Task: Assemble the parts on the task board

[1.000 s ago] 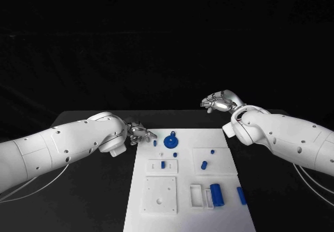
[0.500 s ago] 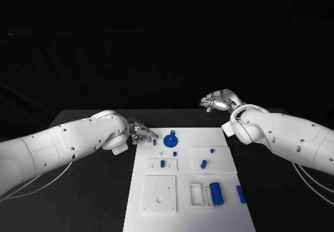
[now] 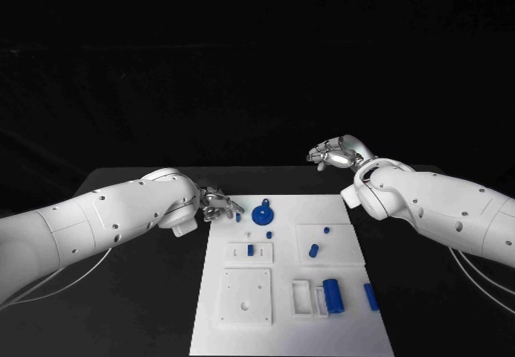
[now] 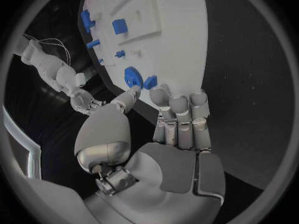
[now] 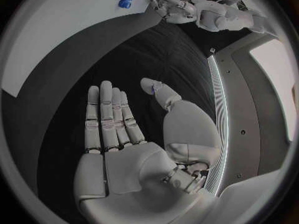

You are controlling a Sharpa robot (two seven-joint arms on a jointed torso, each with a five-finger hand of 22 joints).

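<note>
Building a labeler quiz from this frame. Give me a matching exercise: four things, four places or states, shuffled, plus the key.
Things
1. left hand
2. right hand
3. blue gear
4. blue cylinder

Places or states
A. lies on the near part of the white board, beside a white slotted block
B. open, raised beyond the board's far right corner
C. at the board's far left corner, fingers reaching toward a small blue peg
D. stands at the far end of the board, near its middle

Pairs: 1-C, 2-B, 3-D, 4-A
</note>
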